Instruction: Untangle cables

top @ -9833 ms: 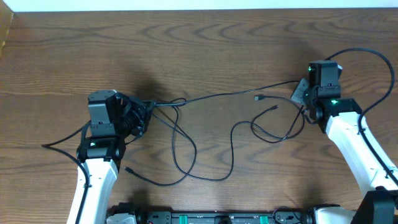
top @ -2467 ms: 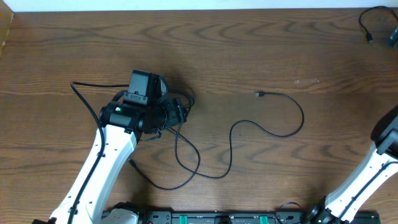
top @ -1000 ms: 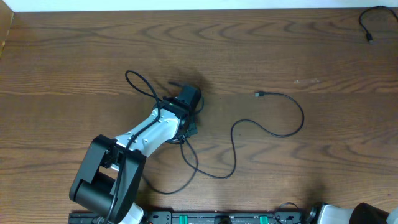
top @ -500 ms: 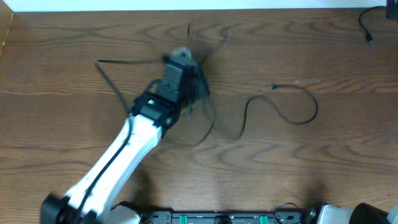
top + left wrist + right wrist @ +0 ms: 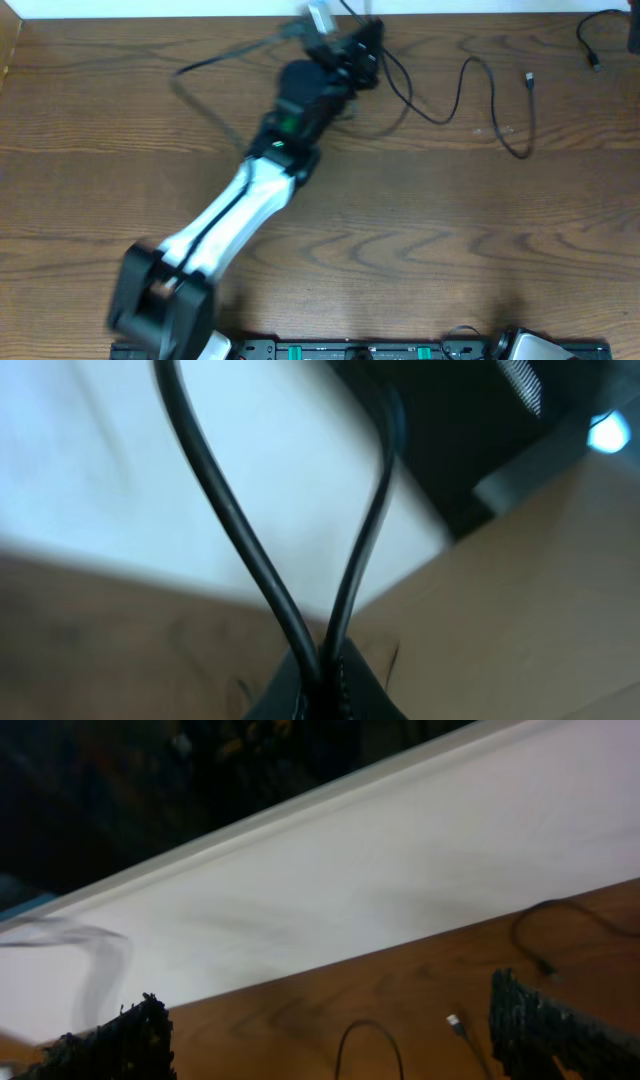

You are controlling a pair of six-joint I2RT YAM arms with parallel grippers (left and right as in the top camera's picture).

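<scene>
My left gripper [image 5: 350, 45] reaches to the table's far edge, blurred by motion. In the left wrist view the gripper [image 5: 322, 682] is shut on two strands of a black cable [image 5: 225, 510] that rise from between the fingertips. From it the black cable [image 5: 462, 80] trails right in loops, its plug [image 5: 529, 77] lying on the wood. A second black cable [image 5: 590, 38] lies in the far right corner. My right gripper [image 5: 325, 1010] is open and holds nothing. It looks across at the white wall, with a cable loop [image 5: 368, 1032] and a plug [image 5: 455, 1020] low in its view. Overhead, the right gripper is out of view.
The wooden table [image 5: 420, 230] ends at a white wall [image 5: 380, 860] along its far edge. The left arm's own thick black cable [image 5: 200, 72] hangs out to its left. Another thin cable [image 5: 545, 930] shows far right in the right wrist view.
My left arm has swung from the table's middle to the far edge. It dragged the black cable up and to the right. The right gripper has opened.
</scene>
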